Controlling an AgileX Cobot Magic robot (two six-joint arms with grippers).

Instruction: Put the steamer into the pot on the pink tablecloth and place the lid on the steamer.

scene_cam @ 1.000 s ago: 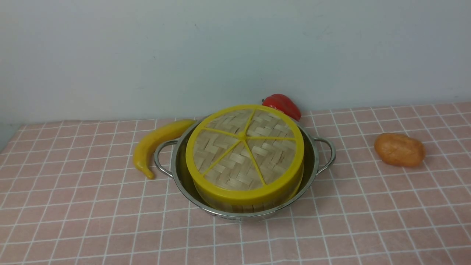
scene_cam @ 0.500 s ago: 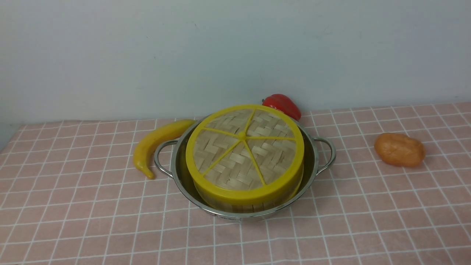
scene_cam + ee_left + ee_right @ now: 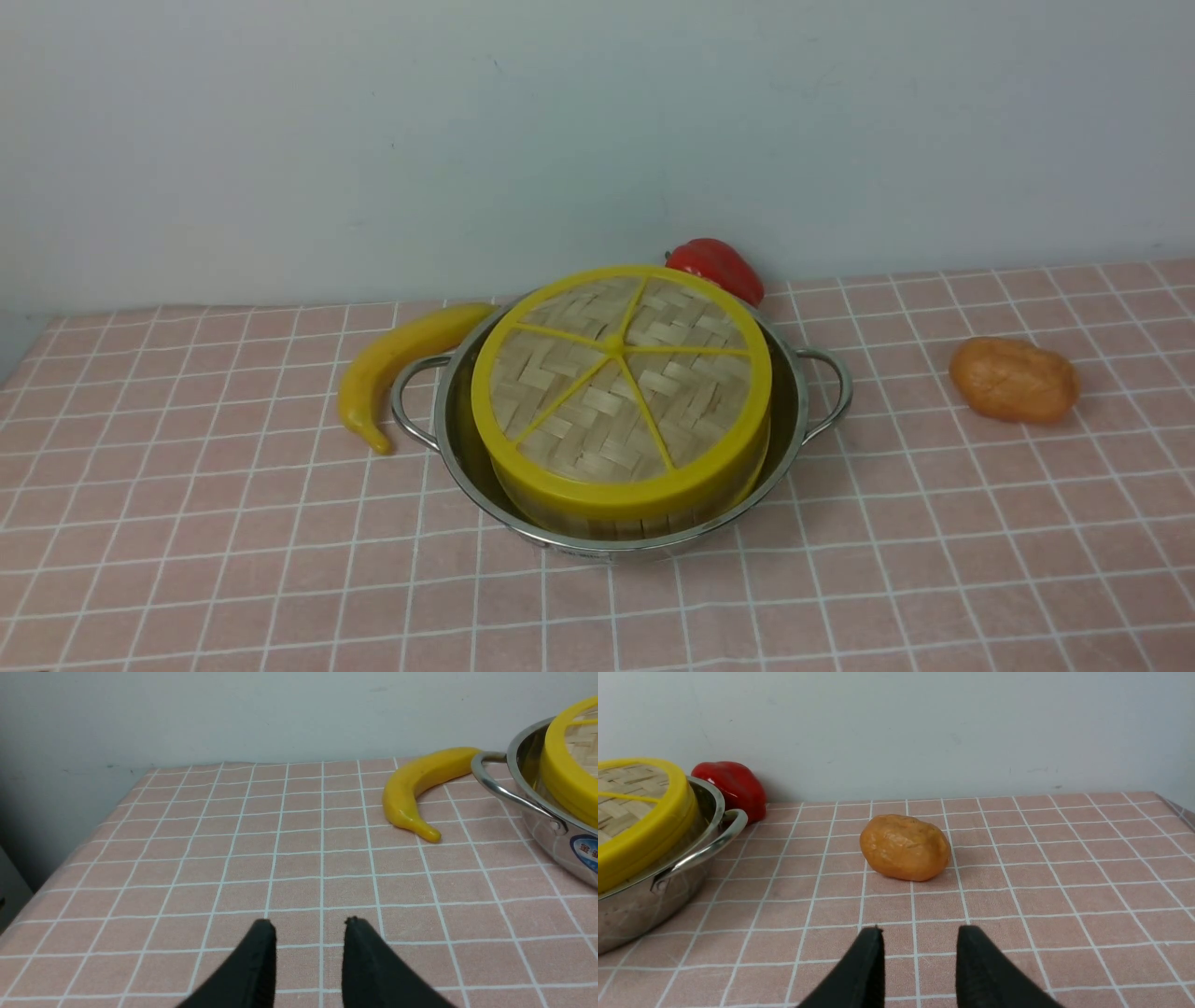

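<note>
The steamer (image 3: 624,509) sits in the pot (image 3: 803,411) on the tablecloth (image 3: 187,523), lid (image 3: 618,387) on top. Both the left end effector (image 3: 308,926) and right end effector (image 3: 919,933) are spread, empty, apart from the pot. The lid looks tilted and could slip if nudged. The steamer's walls are mostly hidden; both arms are out of the front view.

front view looks down across the pot (image 3: 789,439); both low wrist views share perhaps its opposite handles.
</note>
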